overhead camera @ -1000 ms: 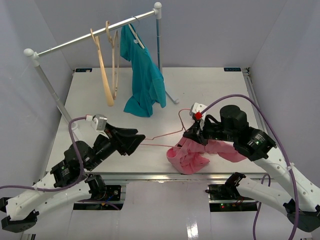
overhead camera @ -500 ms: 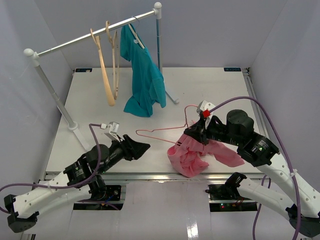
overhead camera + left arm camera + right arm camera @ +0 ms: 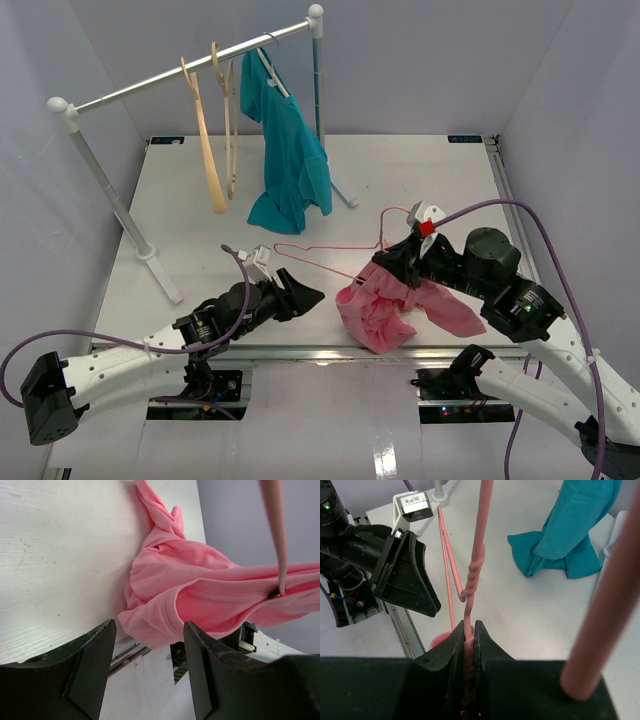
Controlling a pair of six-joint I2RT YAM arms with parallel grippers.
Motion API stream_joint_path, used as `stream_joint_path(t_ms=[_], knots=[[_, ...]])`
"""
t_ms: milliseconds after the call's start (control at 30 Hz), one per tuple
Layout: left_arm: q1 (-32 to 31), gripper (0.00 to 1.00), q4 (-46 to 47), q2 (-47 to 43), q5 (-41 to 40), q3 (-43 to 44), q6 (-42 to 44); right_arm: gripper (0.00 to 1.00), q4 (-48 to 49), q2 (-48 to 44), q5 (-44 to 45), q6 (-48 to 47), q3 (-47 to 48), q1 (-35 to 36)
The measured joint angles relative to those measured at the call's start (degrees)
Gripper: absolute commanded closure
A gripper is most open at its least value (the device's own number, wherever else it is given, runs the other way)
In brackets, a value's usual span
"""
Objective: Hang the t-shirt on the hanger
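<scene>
The salmon-pink t-shirt (image 3: 380, 312) lies bunched at the table's near edge, its upper part lifted off the surface. My right gripper (image 3: 388, 262) is shut on the thin pink hanger (image 3: 325, 246) near its twisted neck, with pink fabric pinched in the jaws too (image 3: 468, 632). The hanger's frame reaches left above the table and its hook (image 3: 396, 213) points away. My left gripper (image 3: 314, 296) stands open just left of the shirt, apart from it. In the left wrist view the t-shirt (image 3: 200, 592) fills the space beyond the open fingertips (image 3: 102, 645), nothing between them.
A white clothes rack (image 3: 190, 75) crosses the back left, carrying two tan wooden hangers (image 3: 215, 150) and a teal shirt (image 3: 290, 160) that droops onto the table. The rack's upright (image 3: 318, 90) and left foot (image 3: 160, 270) stand on the table. Grey walls close in both sides.
My left arm has swung right along the near edge, its open gripper now close to the shirt. The right gripper has stayed nearly in place with the hanger, whose frame now sits farther back.
</scene>
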Motion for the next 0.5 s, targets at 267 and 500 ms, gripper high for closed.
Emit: stream_joint_path(t_ms=[267,500], knots=[[0.00,0.34,11.29,6.08,1.00,-1.86,-7.31,0.92,1.85,-1.46,-0.03,0.53,-1.66,0.00],[0.00,0.36,15.49,15.99,3.00,-0.66,-10.55,0.92,2.38,-1.75,-0.26,0.65,-1.97,0.00]])
